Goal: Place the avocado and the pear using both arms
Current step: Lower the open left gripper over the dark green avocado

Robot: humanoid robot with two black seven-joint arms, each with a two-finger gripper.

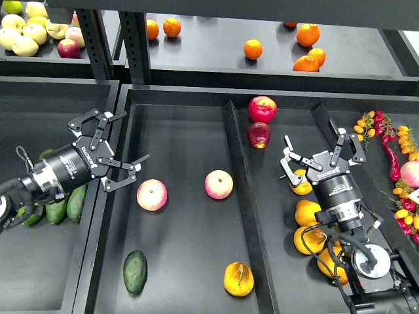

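Observation:
The dark green avocado (pixel 135 272) lies at the front left of the middle tray. The golden pear (pixel 238 279) lies at the front of the same tray, near the divider. My left gripper (pixel 116 142) is open and empty over the tray's left wall, up and left of a pink apple (pixel 151 194). My right gripper (pixel 319 150) is open and empty above several yellow-orange pears (pixel 308 212) in the right tray.
A second pink apple (pixel 218 184) lies mid-tray. Two red apples (pixel 260 121) sit at the back by the divider (pixel 237 176). Lighter avocados (pixel 67 205) lie in the left bin. Oranges (pixel 306 47) are on the back shelf, chillies and small tomatoes (pixel 390 140) at the right.

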